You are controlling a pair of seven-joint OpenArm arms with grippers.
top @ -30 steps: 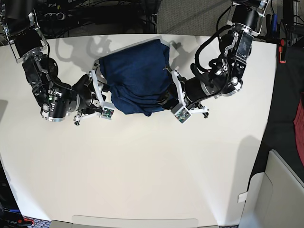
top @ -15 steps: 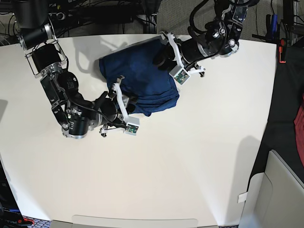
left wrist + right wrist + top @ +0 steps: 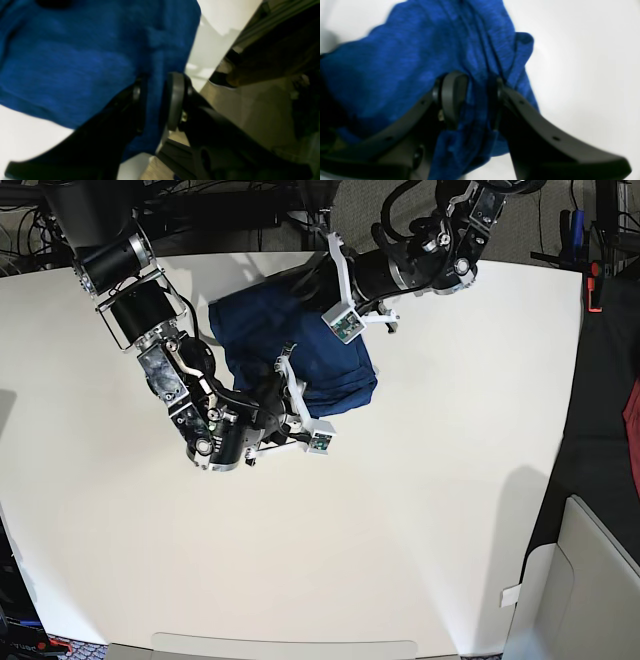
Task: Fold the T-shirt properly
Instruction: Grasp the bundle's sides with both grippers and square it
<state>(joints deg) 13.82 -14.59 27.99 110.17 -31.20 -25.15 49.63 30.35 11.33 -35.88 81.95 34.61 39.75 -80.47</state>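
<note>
White table (image 3: 420,520); dark cables (image 3: 230,210) behind; possibly red cloth (image 3: 631,410) at right.

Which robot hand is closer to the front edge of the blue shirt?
The right gripper. Its jaws pinch the T-shirt at the near edge; the left gripper clamps the far edge, by the table's back.

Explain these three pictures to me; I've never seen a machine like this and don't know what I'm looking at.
It is a robot with two jointed arms over a white table. One picture looks down from overhead; the other two come from cameras on each wrist, looking along the gripping tool. A dark blue T-shirt lies bunched on the table. The left tool pinches a fold of that cloth near the table's far edge. The right tool pinches another fold at the near side. Both wrist pictures are blurred.
</note>
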